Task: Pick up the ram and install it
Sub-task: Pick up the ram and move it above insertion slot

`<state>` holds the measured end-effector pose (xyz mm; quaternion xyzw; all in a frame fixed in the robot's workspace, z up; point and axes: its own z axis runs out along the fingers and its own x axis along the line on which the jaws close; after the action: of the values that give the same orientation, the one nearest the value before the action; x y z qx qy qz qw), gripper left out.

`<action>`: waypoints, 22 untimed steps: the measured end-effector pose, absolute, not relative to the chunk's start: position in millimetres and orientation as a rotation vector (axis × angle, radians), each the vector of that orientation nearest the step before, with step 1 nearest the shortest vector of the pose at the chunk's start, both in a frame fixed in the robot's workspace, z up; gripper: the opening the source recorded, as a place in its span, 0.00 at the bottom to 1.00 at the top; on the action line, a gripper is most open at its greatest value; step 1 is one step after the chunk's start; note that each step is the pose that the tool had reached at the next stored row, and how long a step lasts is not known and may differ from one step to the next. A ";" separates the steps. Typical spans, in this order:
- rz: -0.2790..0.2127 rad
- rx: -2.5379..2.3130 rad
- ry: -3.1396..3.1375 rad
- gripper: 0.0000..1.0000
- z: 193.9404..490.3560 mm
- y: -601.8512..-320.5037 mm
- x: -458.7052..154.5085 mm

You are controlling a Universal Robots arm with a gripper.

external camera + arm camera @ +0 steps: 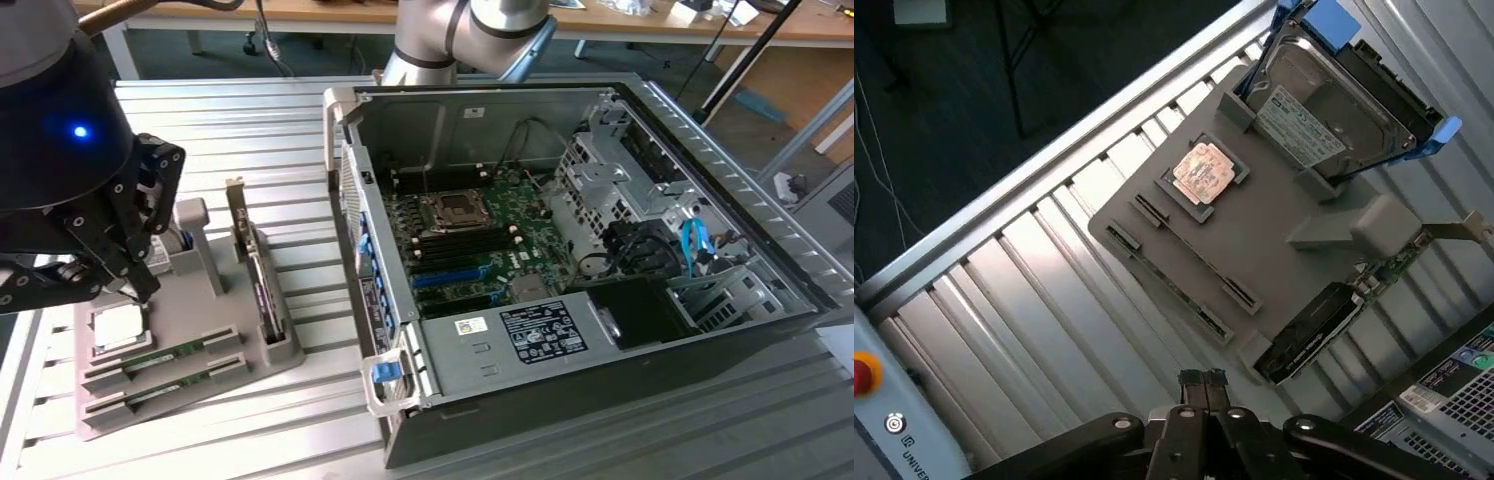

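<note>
**Closed, empty gripper (134, 285) held above the parts tray (260, 365).**
The 2 ram sticks (163, 357) stood on edge in tray slots, below and just ahead of the gripper, probably so their top edges were free for pinching. Their long axes lay level, parallel, and seemingly oblique to the jaws' closing line.

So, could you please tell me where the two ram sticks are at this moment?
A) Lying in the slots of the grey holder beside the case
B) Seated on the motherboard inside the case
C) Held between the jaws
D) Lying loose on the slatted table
A: both green ram sticks lie side by side in the slots of the grey holder, which stands on the exterior view's left of the open computer case.
</note>
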<state>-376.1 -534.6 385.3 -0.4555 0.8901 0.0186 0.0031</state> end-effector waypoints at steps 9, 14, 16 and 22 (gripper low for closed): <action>0.058 -1.687 2.646 0.11 383.5 -534.6 -376.1; 0.058 -1.833 2.550 0.11 382.3 -534.6 -376.1; 0.058 -1.898 2.504 0.11 381.7 -534.6 -376.1; 0.056 -2.018 2.412 0.11 380.7 -534.6 -376.0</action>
<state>-376.0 -534.6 380.7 -0.6415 0.7669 0.0177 -0.0017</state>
